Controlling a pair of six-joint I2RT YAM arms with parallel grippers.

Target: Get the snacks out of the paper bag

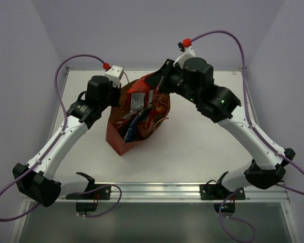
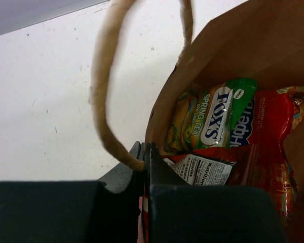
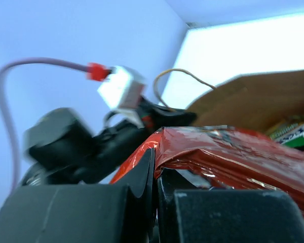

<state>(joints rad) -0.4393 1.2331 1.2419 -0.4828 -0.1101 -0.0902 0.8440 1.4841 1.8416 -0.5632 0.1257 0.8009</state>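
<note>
Paper bag (image 1: 122, 139) position: centre of the table (image 1: 202, 147) in the overhead view, tilted, base toward 7 o'clock and open mouth toward 1 o'clock. Its brown inner wall shows in both wrist views.

Left gripper (image 1: 122, 95): at 10 o'clock of the bag mouth. My left jaws are fully closed and clamp the bag's rim. In the left wrist view the paper edge sits pinched between the fingertips (image 2: 158, 169). The tan cord handle (image 2: 104, 101) rises from just beside the pinch and loops toward 12 o'clock over the table.

Right gripper (image 1: 158, 90): at 1 o'clock of the bag mouth. My right jaws are closed to foil thickness on the edge of a red snack bag (image 3: 228, 152). The rest of that pack runs toward 3 o'clock in the right wrist view, in front of the bag's wall.

Contents seen inside the bag:
- green-yellow bag (image 2: 213, 119), printed FOX'S, lying against the inner wall;
- red chip bag (image 2: 266, 147), touching it at 4 o'clock; I cannot tell whether this is the pack my right jaws hold;
- white nutrition panel (image 2: 202, 169) at 6 o'clock of the green-yellow bag; parent pack cannot be told;
- blue pack (image 1: 133, 125), visible overhead among red foil.
</note>
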